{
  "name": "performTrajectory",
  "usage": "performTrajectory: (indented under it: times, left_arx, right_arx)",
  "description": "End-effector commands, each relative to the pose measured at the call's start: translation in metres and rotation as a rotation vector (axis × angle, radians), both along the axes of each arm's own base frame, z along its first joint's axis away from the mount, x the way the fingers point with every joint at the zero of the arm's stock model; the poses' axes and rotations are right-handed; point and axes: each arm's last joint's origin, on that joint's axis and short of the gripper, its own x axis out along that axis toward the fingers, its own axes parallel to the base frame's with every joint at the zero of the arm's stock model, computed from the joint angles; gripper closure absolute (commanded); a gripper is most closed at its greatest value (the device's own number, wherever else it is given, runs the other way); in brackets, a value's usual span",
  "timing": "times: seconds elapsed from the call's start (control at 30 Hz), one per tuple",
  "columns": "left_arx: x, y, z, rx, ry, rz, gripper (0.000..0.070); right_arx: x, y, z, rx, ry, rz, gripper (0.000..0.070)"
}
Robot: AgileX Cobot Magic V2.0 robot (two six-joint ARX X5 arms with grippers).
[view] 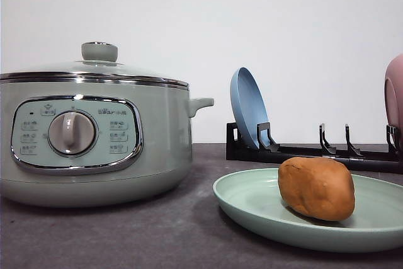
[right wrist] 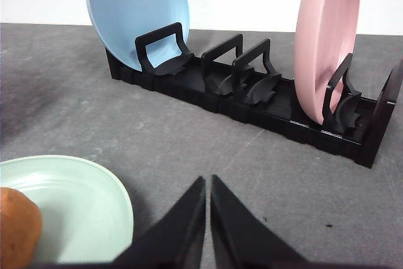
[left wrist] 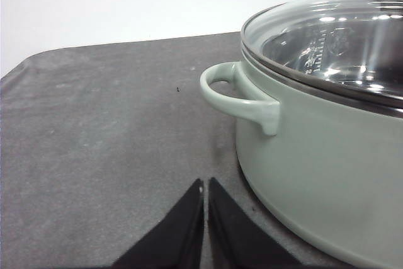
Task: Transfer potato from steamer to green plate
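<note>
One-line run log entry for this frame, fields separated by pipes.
potato: on green plate | steamer: lid on | left gripper: shut, empty | right gripper: shut, empty | transfer: looks done

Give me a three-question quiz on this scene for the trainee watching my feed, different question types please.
1. True or false: the potato lies on the green plate.
2. Multiple choice: the lid on the steamer is A) off and lying on the table, B) seated on the pot, C) held by the left tool.
3. Short answer: which two plates stand upright in the black rack?

Key:
1. True.
2. B. The glass lid sits on the rim, and the left tool is shut and holding nothing.
3. The blue plate and the pink plate. The right tool is also shut and empty.
</note>
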Motion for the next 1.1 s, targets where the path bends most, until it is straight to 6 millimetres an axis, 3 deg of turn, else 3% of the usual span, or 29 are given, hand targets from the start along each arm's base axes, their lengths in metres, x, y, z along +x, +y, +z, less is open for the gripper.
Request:
performTrajectory:
  times: [0.0, 1.07]
  left_arx:
    - [0.0008, 0.0003, -0.0077, -0.002, 0.028, 0.003, 0.0697]
    - [0.0008, 0.0003, -0.0077, -0.002, 0.028, 0.003, 0.0697]
  right_arx:
    - [0.0002, -0.0001, -0.0013, 0.010, 0.001, -0.003, 0.0700]
    - [0.0002, -0.0001, -0.0013, 0.010, 0.001, -0.003, 0.0700]
